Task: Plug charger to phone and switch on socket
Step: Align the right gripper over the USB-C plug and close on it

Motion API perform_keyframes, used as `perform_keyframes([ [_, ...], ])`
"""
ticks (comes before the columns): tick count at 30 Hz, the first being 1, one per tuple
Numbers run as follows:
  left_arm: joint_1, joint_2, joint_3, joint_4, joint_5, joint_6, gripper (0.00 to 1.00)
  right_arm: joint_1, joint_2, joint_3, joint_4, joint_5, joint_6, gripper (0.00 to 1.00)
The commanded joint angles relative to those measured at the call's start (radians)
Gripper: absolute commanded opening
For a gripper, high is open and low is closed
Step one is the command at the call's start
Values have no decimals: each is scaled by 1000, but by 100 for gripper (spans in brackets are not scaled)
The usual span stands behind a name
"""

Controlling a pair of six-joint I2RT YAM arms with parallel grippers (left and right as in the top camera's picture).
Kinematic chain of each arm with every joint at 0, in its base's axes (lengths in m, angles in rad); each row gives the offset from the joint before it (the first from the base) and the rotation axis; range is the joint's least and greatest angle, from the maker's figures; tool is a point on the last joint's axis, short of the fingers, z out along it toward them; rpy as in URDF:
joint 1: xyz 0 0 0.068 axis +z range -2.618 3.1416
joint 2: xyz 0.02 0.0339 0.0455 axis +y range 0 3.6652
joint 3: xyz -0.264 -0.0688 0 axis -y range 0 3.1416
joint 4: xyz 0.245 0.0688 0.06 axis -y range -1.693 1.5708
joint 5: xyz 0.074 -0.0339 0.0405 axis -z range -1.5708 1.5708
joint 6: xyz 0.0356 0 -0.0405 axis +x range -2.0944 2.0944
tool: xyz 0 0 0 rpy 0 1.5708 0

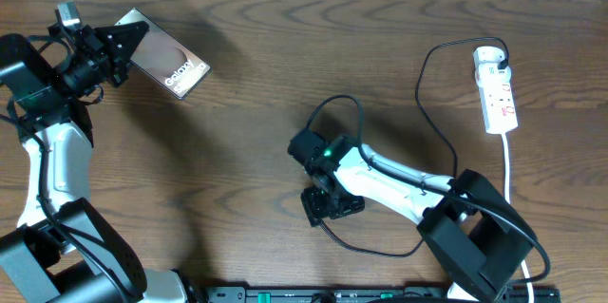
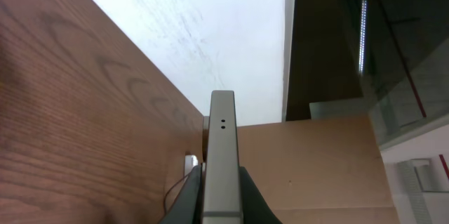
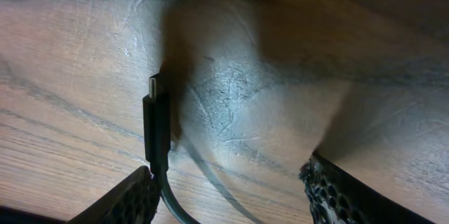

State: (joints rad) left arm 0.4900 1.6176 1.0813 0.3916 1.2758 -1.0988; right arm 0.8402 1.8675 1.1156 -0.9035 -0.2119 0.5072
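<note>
The phone (image 1: 169,63), a dark bronze slab with white lettering, is held off the table at the far left with my left gripper (image 1: 116,45) shut on its near end. In the left wrist view the phone (image 2: 222,147) shows edge-on, pinched between both fingers. The charger (image 1: 439,123) runs as a thin black cable from the socket (image 1: 496,89), a white strip at the far right, to the table's middle. Its connector tip (image 3: 156,119) lies flat on the wood just inside the left finger (image 3: 123,203) of my right gripper (image 3: 231,196), which stands open around it, low over the table (image 1: 328,203).
The socket's white cord (image 1: 508,170) runs toward the front edge on the right. Loops of black cable (image 1: 337,104) lie around the right wrist, and another stretch (image 1: 375,249) curves in front of it. The right arm's base (image 1: 480,236) stands at the front right.
</note>
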Motion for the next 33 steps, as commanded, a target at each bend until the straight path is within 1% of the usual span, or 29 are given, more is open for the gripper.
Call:
perform_keyframes([
  [1, 2, -17, 19, 5, 10, 6, 7, 6, 45, 48, -15, 3, -31, 64],
  [3, 3, -17, 19, 5, 10, 6, 7, 6, 61, 64, -28, 4, -38, 63],
  [7, 3, -17, 19, 5, 10, 7, 7, 6, 79, 82, -39, 4, -47, 63],
  [10, 3, -17, 19, 5, 10, 7, 7, 6, 100, 97, -51, 4, -53, 56],
  [13, 3, -17, 19, 5, 10, 7, 7, 7, 111, 106, -61, 4, -53, 52],
  [16, 3, -17, 19, 5, 10, 7, 7, 15, 114, 109, -65, 12, -52, 45],
  [23, 3, -16, 19, 5, 11, 7, 7, 19, 114, 113, -69, 19, -52, 38],
  [28, 2, -17, 19, 5, 17, 13, 7, 18, 114, 114, -69, 31, -40, 37],
  [33, 2, -16, 19, 5, 21, 26, 7, 13, 114, 122, -69, 45, -29, 40],
])
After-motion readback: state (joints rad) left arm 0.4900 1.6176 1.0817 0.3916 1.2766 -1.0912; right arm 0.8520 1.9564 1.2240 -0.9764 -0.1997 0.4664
